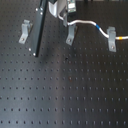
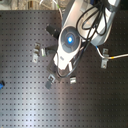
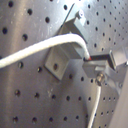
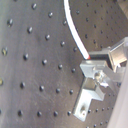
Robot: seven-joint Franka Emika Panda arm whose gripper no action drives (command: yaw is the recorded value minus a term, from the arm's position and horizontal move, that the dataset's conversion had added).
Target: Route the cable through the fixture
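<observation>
In the first exterior view the white cable [image 1: 85, 22] runs from my gripper [image 1: 65, 18] at the top centre to the first exterior view's right. It carries a blue band [image 1: 98, 27] and a yellow-orange mark [image 1: 122, 37], and passes the right metal fixture [image 1: 113, 41]. The middle fixture [image 1: 71, 35] stands just below the gripper. In the first wrist view the cable [image 3: 45, 47] arches over a fixture [image 3: 62, 57] and its end sits in the gripper [image 3: 95, 59]. The second wrist view shows the cable [image 4: 75, 30], the gripper [image 4: 96, 62] and a fixture [image 4: 90, 97] beside it. The gripper is shut on the cable.
A long dark straight bar [image 1: 39, 30] slants down from the top of the black perforated board [image 1: 65, 90]. A third fixture [image 1: 24, 31] stands at the first exterior view's left. In the second exterior view the arm [image 2: 70, 40] hides the middle; several fixtures [image 2: 104, 57] show around it.
</observation>
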